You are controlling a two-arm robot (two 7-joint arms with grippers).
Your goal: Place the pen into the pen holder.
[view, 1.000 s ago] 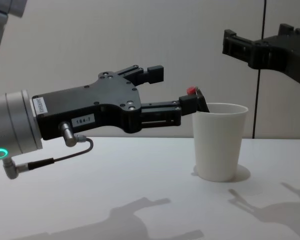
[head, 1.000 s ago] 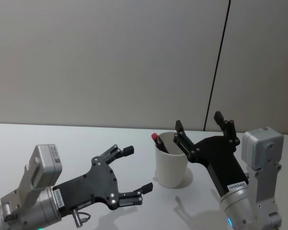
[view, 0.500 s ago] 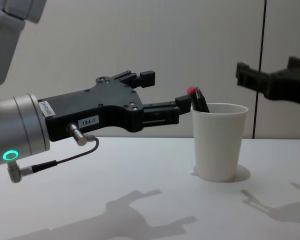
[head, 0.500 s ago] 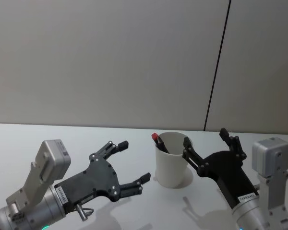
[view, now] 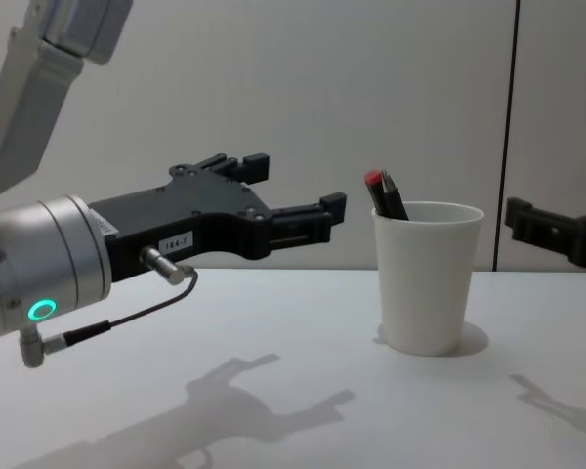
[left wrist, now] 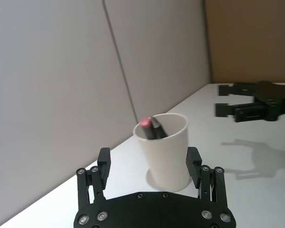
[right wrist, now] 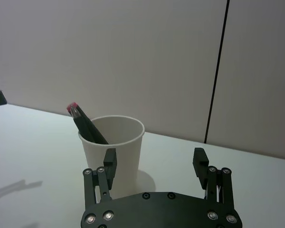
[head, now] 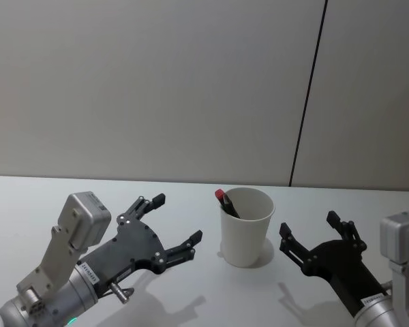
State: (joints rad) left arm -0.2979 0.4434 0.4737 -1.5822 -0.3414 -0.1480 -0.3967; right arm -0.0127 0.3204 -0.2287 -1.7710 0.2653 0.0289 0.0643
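Nearest me on the left I see my left hand, fingers spread and holding nothing, hovering above the white counter just short of the plain white tapered paper cup. On the right, my right hand is spread too, gripping nothing, its arm cut off by the lower corner. The cup stands upright between them. The black pen with a red cap leans inside against its left rim; I can make out just its top, the rest hidden by the wall.
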